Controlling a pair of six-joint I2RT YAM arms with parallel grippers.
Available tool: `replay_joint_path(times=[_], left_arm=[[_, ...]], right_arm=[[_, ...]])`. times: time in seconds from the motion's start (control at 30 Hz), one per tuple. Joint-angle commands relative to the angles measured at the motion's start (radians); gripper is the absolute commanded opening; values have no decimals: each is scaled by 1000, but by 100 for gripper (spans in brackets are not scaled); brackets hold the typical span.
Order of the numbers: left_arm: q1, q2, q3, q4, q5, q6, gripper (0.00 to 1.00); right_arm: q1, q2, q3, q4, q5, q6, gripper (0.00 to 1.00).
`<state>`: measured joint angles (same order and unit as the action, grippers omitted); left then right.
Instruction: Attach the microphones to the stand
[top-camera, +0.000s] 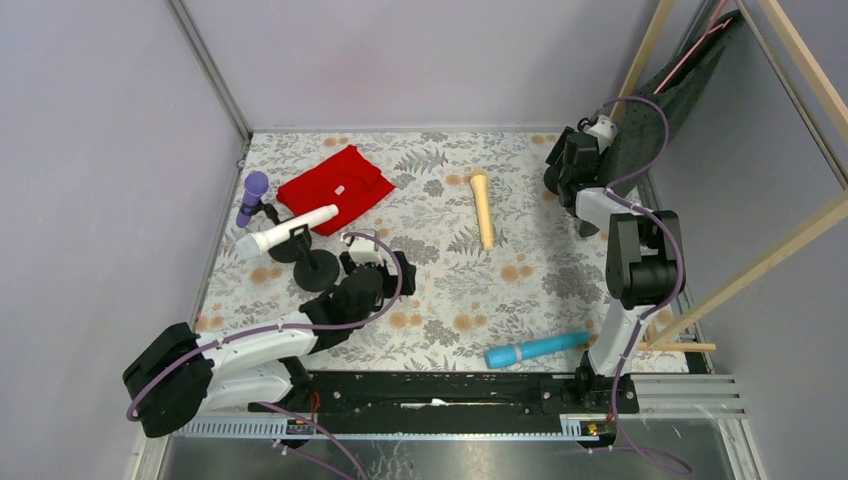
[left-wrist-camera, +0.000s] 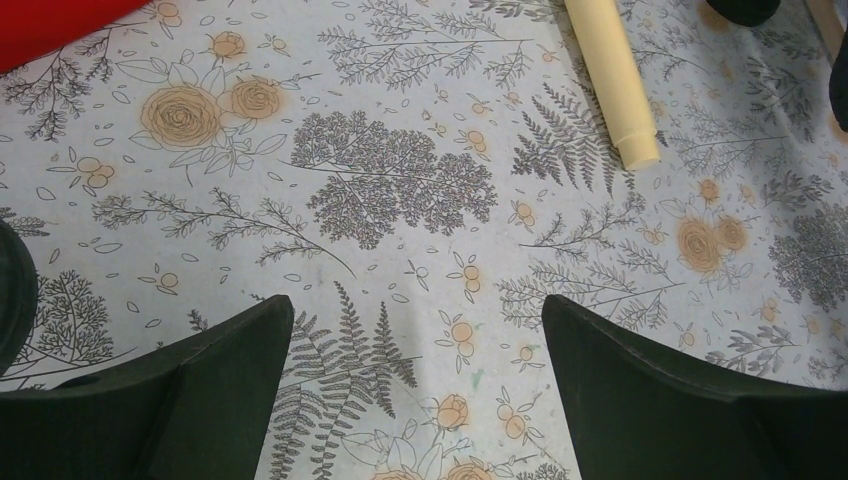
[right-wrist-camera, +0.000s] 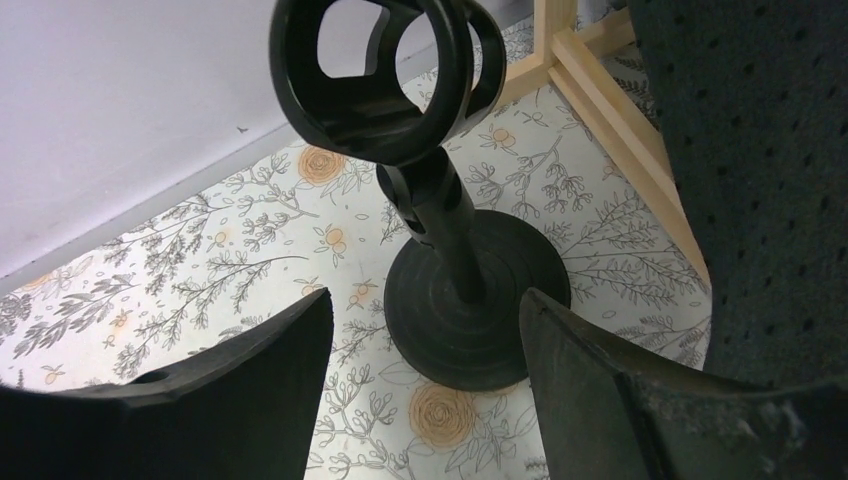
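Overhead, the cream-yellow microphone (top-camera: 483, 208) lies loose on the table (top-camera: 560, 290), its long axis running near-to-far with the head at the far end. Left of it, the purple microphone (top-camera: 252, 197) and white microphone (top-camera: 285, 232) appear seated in stands (top-camera: 318, 270). The light blue microphone (top-camera: 535, 349) lies nearer than it and rightward. The left gripper (top-camera: 375, 270) sits near-left of it and the right gripper (top-camera: 560, 178) far-right, about equally close.

Left wrist: the fingers (left-wrist-camera: 200, 390) are spread with nothing between them, and that microphone's butt end lies ahead-right.

Right wrist: the jaws are apart and hold nothing. They face an empty stand (right-wrist-camera: 440, 200) whose ring clip likely awaits it.
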<state>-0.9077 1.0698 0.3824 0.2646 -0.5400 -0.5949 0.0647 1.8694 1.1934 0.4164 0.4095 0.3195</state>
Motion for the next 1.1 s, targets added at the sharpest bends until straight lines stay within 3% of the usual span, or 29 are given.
replay_joint_path(times=[0.0,0.17,0.37,0.6,0.77,0.97,1.07], left_arm=[[24,19,-7,71,37,15,99],[43,44,-2,87,58,12,99],[63,57,-2,94,64,15,99],[80,66,-2,97,69,13,99],[86,69,-3,106,78,12,99],[86,24,-24,137,85,21,99],[86,-30,-48,179,96,36,99]], right_arm=[[-17,63,46,167,3,-66,74],[-40,123,97,202,-6,-93,69],[-57,176,142,228,-41,-136,55],[-57,174,122,311,-109,-193,29],[-56,102,64,382,-153,-228,0],[-55,-67,-1,419,-276,-255,0],[-54,-166,-38,420,-432,-228,0]])
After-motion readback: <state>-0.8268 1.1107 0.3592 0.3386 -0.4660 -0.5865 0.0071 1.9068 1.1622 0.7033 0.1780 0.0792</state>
